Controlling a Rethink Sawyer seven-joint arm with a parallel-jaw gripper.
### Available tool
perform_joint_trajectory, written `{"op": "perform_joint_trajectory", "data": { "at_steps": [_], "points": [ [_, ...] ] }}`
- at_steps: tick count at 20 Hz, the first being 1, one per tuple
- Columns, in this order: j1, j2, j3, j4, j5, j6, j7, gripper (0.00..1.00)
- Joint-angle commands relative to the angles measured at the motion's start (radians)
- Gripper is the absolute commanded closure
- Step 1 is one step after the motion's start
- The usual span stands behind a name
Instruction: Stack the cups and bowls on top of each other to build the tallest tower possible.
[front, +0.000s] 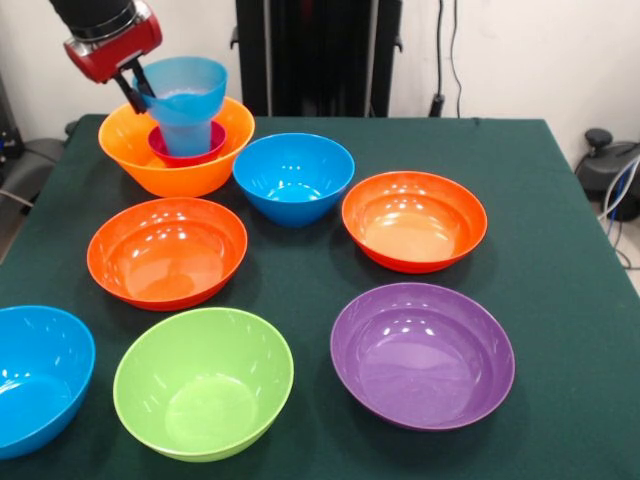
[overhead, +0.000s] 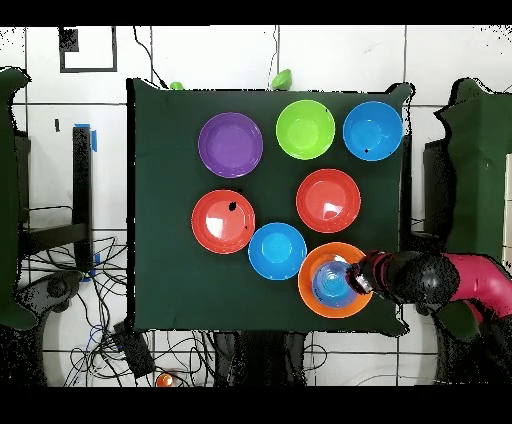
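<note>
The tower stands at the table's far left in the front view. A large yellow-orange bowl (front: 170, 172) holds a small magenta bowl (front: 212, 148), a light-blue tumbler (front: 190, 135) stands in that, and a small pale-blue bowl (front: 190, 80) sits on top. My gripper (front: 137, 85) comes in from the upper left and is shut on the pale-blue bowl's left rim. In the overhead view the gripper (overhead: 358, 282) is at the right side of the yellow-orange bowl (overhead: 312, 298), with the pale-blue bowl (overhead: 330, 282) in its middle.
Loose bowls are spread over the green table (front: 560, 250): blue (front: 293, 178) beside the tower, two red-orange (front: 167, 250) (front: 414, 220), purple (front: 422, 352), lime green (front: 203, 380), and another blue (front: 35, 375) at the near left edge.
</note>
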Motion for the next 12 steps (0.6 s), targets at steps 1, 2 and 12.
{"op": "perform_joint_trajectory", "data": {
  "at_steps": [1, 2, 12],
  "points": [
    [0.041, -0.012, -0.028, -0.017, -0.1, -0.029, -0.217, 1.0],
    [0.042, -0.011, -0.029, -0.017, -0.101, -0.031, -0.218, 1.0],
    [0.031, 0.004, -0.022, -0.008, -0.095, -0.058, -0.213, 0.0]
  ]
}}
